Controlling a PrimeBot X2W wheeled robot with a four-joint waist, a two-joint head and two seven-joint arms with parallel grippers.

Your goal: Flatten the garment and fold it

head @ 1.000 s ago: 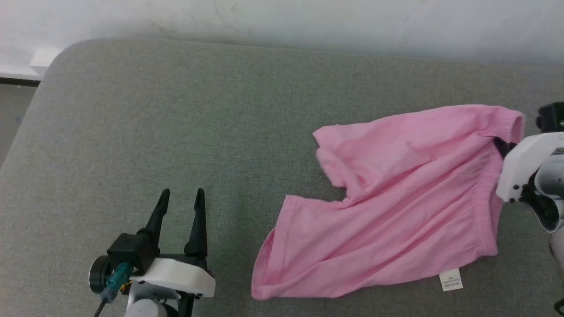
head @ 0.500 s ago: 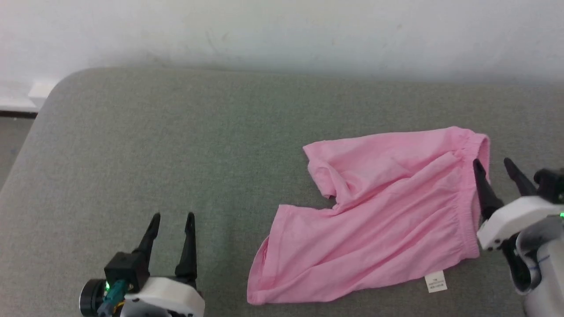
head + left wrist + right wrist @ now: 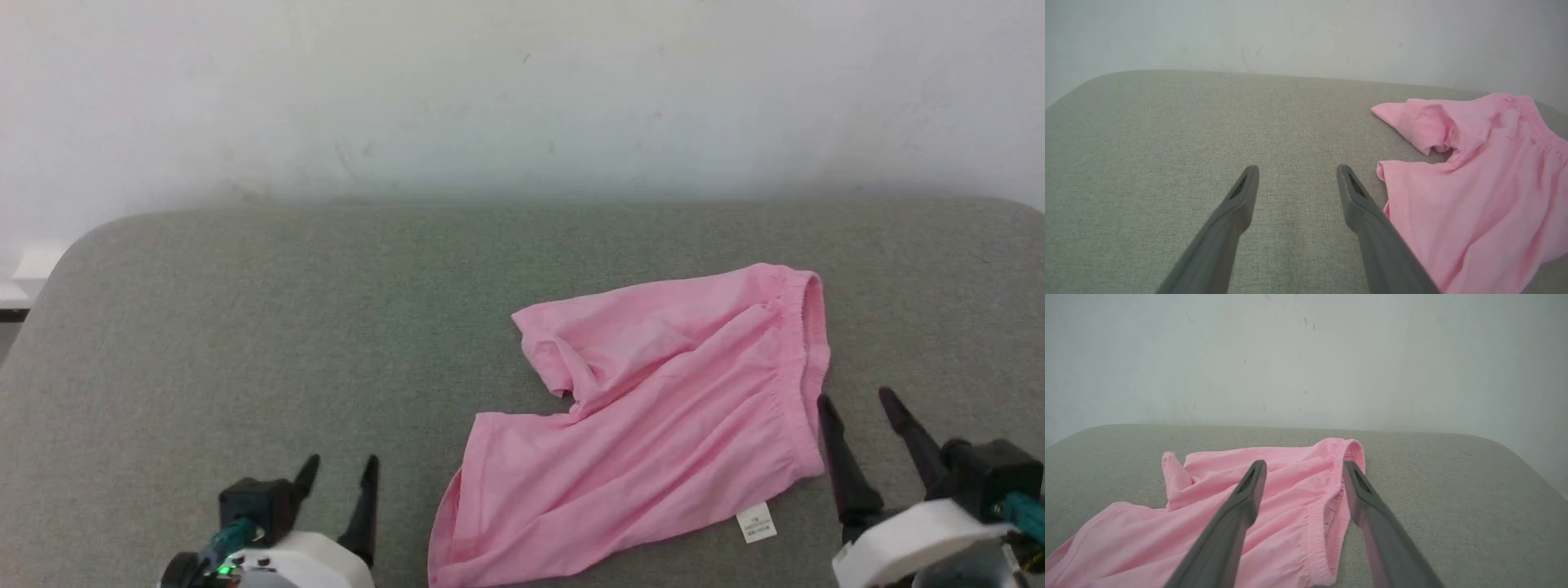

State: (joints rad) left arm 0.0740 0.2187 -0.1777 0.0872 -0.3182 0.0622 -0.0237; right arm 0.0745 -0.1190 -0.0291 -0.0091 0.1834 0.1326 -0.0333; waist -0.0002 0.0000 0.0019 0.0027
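The garment [image 3: 653, 425], a pair of light pink shorts, lies loose and wrinkled on the grey cushion [image 3: 245, 343], right of centre. Its gathered waistband [image 3: 804, 367] faces right and a small white label [image 3: 754, 523] sticks out at the near edge. The far leg is folded over on itself [image 3: 1429, 126]. My right gripper [image 3: 856, 398] stands open just right of the waistband, holding nothing; in the right wrist view its fingers [image 3: 1233, 522] hover above the waistband [image 3: 1327, 522]. My left gripper [image 3: 340, 467] is open at the lower left, apart from the near leg hem [image 3: 1392, 192].
A pale wall [image 3: 522, 90] rises behind the cushion. The cushion's rounded left corner [image 3: 73, 245] drops off toward a white ledge [image 3: 24, 273]. Bare grey fabric stretches across the left half.
My right gripper let go of the waistband's far corner, opened and drew back toward me. The camera tilted up, so the whole scene sits lower. The garment settled flat on the cushion.
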